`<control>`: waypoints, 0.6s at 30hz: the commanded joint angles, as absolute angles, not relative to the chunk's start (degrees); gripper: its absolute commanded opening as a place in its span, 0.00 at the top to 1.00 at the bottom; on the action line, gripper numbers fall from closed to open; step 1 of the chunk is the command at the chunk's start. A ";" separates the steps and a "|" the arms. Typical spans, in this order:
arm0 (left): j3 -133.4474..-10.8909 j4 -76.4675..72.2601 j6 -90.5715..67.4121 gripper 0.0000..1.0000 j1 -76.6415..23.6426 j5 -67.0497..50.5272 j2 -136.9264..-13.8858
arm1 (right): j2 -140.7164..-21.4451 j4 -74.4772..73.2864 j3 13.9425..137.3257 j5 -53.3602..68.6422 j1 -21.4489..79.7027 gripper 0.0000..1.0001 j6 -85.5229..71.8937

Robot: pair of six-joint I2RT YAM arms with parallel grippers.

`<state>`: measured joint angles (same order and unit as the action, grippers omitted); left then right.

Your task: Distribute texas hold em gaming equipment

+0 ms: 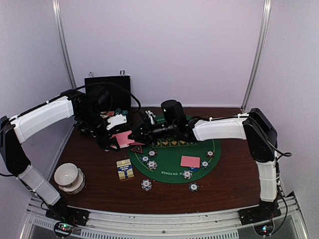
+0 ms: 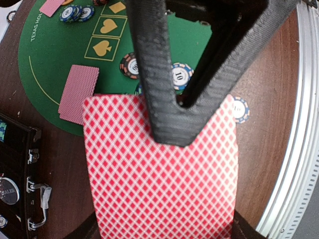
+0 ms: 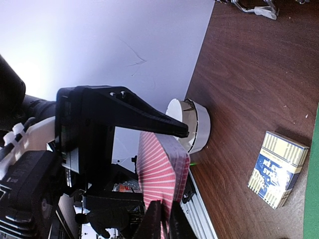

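Observation:
My left gripper is shut on a deck of pink-backed playing cards, which it holds above the table at the left edge of the green mat. My right gripper reaches in from the right and is shut on the top card's edge, its black fingers lying over the deck. A small stack of pink-backed cards lies on the mat. Stripe-edged poker chips sit around the mat's rim, and a red triangle marker lies by its left edge.
A blue-and-yellow card box lies on the wood left of the mat. A white bowl stands near the front left. The black hard case stands open at the back left, behind my left arm.

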<state>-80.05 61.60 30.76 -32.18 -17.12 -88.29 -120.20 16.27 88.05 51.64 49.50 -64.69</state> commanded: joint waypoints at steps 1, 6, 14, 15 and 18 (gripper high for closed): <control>-80.58 60.93 31.55 1.00 -31.99 -17.13 -86.55 | -116.48 16.61 86.62 51.85 47.99 0.94 -64.51; -80.42 60.98 31.60 1.00 -31.99 -16.52 -86.74 | -114.44 17.06 85.00 51.88 46.72 1.00 -64.59; -80.42 60.92 31.71 1.00 -31.99 -15.77 -86.77 | -112.92 19.82 81.64 52.81 43.97 1.00 -66.70; -80.40 60.91 31.68 1.00 -31.99 -15.62 -86.72 | -112.51 19.47 81.17 52.82 43.03 1.00 -66.52; -80.20 60.96 31.86 1.00 -31.99 -15.32 -86.61 | -110.99 17.58 80.00 52.86 38.92 1.00 -65.11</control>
<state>-80.05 61.49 30.85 -32.18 -15.59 -88.29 -115.04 17.69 81.43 52.75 43.66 -66.22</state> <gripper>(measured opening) 0.669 0.021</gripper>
